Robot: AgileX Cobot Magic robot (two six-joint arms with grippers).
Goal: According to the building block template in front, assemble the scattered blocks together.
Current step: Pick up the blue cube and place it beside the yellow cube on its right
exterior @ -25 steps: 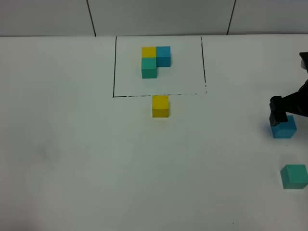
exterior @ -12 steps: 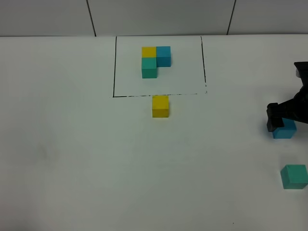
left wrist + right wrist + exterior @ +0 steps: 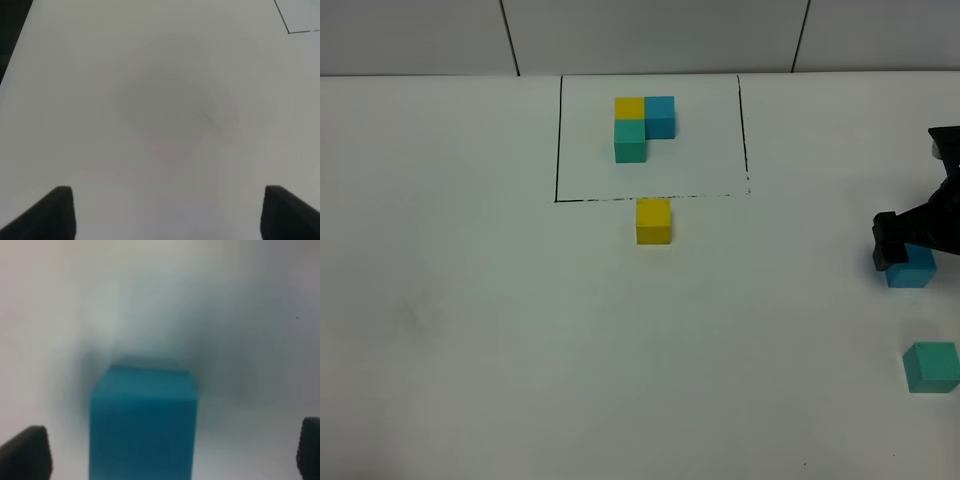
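- Blue cube [image 3: 916, 273] sits near the right edge of the white tabletop [image 3: 470, 300], between the spread fingers of the right gripper [image 3: 167, 455].
- The wrist view shows open gaps on both sides between the fingertips and the cube's faces, so nothing is pinched.
- Teal-green cube [image 3: 931, 366] lies on its own nearer the camera, apart from the blue one.
- Yellow cube [image 3: 653, 221] rests mid-tabletop, just outside the near line of the black-lined frame [image 3: 557, 140].
- Building block template [image 3: 632, 135], an L of yellow, blue and teal-green cubes, sits inside that frame toward its far side.
- Left gripper [image 3: 170, 212], out of the overhead shot, hangs with its fingers spread wide over bare tabletop, and a corner of the frame line shows in its wrist view.
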